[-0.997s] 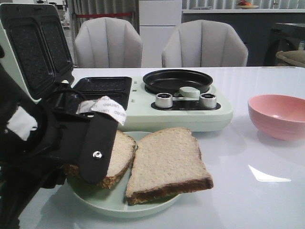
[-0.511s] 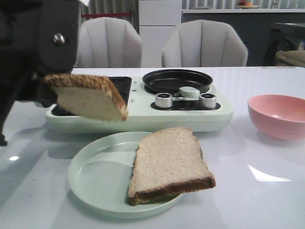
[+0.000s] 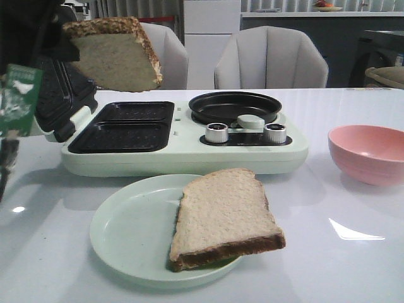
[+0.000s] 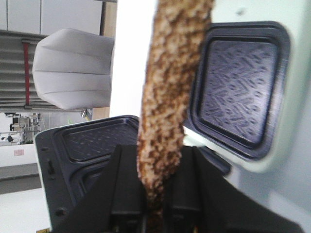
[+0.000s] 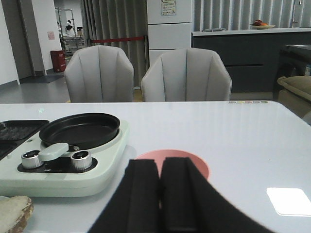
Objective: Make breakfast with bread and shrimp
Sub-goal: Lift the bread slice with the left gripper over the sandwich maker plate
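Two slices of bread show in my front view. One slice (image 3: 113, 55) hangs in the air at upper left, above the open grill plates (image 3: 123, 128), held by my left arm, which is mostly dark and out of frame. The other slice (image 3: 222, 216) lies flat on one round pale green plate (image 3: 126, 233), its dark crust overhanging the near rim. Both slices are squarish, pale and porous, with rough brown crust. One mint-green breakfast maker (image 3: 189, 148) stands on the glossy white counter (image 3: 341, 265). It has two rectangular ribbed black plates, one round black pan (image 3: 235, 106) and two metal knobs (image 3: 216, 132). Its lid (image 3: 60, 101) stands tilted open at left. One smooth pink bowl (image 3: 368, 153) sits well apart at right. Two grey padded chairs (image 3: 271, 58) stand behind the counter. I cannot see any shrimp.

From the left wrist, the lifted slice appears edge-on, a crumbly brown crust strip. The left fingers (image 4: 155, 194) are clamped on its lower end, one black finger on each side. Two ribbed black plates lie behind it.

From the right wrist, the right fingers (image 5: 160, 194) are pressed together with nothing between them, and the pink bowl is partly hidden behind them. One corner of the plated slice shows at the edge.
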`<move>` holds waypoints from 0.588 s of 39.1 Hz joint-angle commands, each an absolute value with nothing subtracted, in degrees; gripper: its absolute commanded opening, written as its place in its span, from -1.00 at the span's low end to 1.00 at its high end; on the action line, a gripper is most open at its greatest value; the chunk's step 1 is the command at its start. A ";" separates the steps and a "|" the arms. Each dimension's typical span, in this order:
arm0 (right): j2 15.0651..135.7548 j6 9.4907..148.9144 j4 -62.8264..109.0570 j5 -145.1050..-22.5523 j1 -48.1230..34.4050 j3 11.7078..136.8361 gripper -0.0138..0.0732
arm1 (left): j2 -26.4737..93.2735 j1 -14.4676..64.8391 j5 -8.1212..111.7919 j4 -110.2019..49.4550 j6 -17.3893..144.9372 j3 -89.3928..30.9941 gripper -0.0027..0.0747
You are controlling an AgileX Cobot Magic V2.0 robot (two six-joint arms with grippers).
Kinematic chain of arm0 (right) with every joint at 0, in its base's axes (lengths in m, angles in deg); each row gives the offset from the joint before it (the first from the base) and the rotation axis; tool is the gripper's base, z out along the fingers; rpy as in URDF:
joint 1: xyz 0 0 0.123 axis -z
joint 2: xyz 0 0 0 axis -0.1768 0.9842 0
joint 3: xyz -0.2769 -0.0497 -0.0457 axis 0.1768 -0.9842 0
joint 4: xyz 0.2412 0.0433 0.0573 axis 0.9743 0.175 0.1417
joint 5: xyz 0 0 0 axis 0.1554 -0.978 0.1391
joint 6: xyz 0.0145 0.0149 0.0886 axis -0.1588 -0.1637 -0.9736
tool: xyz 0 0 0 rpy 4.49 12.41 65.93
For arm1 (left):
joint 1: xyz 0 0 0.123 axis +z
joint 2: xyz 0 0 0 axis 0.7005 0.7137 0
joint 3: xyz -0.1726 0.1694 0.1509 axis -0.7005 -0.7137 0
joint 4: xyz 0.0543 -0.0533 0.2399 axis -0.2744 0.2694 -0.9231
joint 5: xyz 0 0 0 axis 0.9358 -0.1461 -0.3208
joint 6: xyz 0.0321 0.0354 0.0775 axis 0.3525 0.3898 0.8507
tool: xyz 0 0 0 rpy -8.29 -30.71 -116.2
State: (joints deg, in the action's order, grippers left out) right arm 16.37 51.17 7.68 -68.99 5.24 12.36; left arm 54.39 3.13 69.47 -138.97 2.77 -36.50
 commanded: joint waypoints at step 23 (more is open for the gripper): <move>15.21 51.34 7.11 -64.50 5.56 13.28 -0.33 | 72.49 19.05 57.72 -142.44 1.97 -12.10 -0.64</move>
